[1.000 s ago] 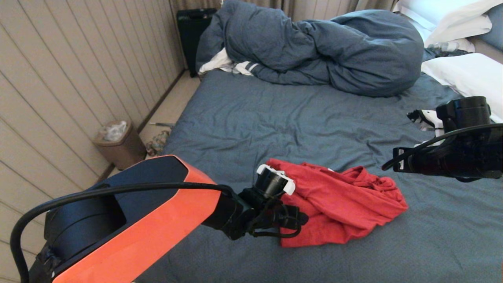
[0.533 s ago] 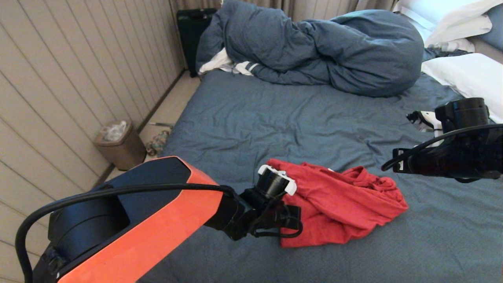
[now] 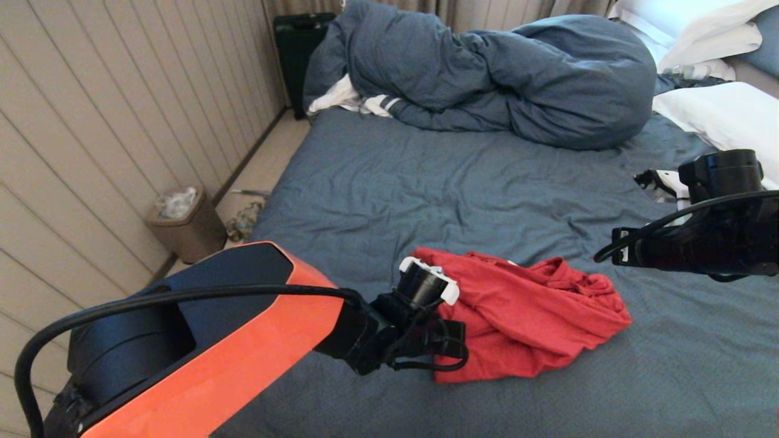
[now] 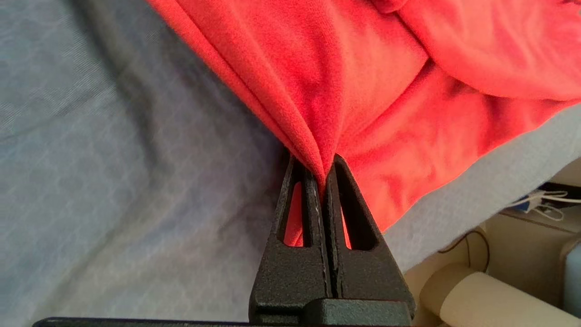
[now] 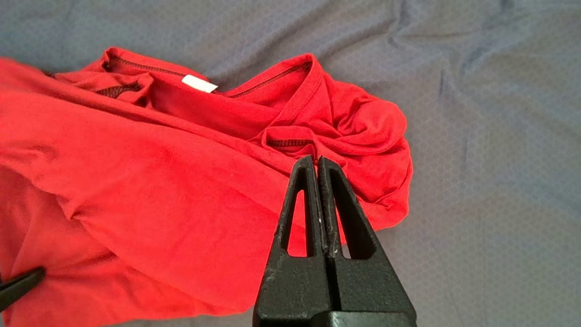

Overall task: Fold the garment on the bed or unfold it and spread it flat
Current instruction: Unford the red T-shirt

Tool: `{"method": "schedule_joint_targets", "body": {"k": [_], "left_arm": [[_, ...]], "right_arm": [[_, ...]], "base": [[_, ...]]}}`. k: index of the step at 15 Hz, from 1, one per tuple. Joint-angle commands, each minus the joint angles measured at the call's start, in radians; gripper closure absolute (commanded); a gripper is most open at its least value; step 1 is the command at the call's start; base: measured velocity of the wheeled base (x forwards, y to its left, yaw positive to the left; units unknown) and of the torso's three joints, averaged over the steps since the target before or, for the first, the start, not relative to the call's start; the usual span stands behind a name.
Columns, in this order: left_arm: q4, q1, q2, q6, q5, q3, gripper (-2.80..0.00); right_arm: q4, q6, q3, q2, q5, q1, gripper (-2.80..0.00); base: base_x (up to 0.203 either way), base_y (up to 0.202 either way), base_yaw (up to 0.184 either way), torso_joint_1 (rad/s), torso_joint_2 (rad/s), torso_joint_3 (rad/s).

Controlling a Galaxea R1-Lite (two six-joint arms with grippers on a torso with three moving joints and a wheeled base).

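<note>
Bedroom scene from the head view: we're looking down at a big bed with a wrinkled dark blue-grey sheet [image 3: 426, 182], a bunched duvet of the same colour [image 3: 505, 79] heaped at the far end, white pillows [image 3: 718, 115] off to the right, and a small brown bin [image 3: 185, 222] on the floor by the panelled wall. Our crumpled red cotton T-shirt [image 3: 535, 310] sits in a heap on the near part of the sheet. Our left gripper [image 3: 447, 340] is down at the shirt's near-left edge, while the right gripper [image 3: 616, 254] hangs above the sheet, just off the shirt's right side.

Left wrist view makes it clear: the left gripper's [image 4: 323, 175] black fingers are pinched tight together with a fold of the red fabric [image 4: 363, 91] caught between the tips. So we'd say we're at the "grab a corner" step of unfolding, and that grab looks done.

Right wrist view: the right gripper [image 5: 317, 163] is closed too, but with nothing in it, poised over the bunched collar end of the shirt [image 5: 181, 181], where a small white tag [image 5: 199, 83] shows.

Our guess for what's next: the left needs to lift and draw its edge outward, and the right has to open up, drop down and take hold of the opposite side so we can stretch it flat. Main worry is pinching several layers at once.
</note>
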Motion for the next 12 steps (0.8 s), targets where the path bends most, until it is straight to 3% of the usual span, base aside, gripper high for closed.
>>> {"method": "schedule_joint_targets", "body": {"k": [1,12], "left_arm": [[-0.002,0.003,-0.036,-0.003,0.0,0.029,0.0],[-0.009,0.059,-0.136,0.007,-0.007,0.17,0.0]], "right_arm": [[-0.001,0.0,-0.002,0.001,0.0,0.004,0.0],[-0.001,0.002,0.0,0.004,-0.002,0.013,0.0]], "base": [[0.0,0.0,0.0,0.0,0.0,0.0],[0.0,0.0,0.0,0.0,0.0,0.0]]}}
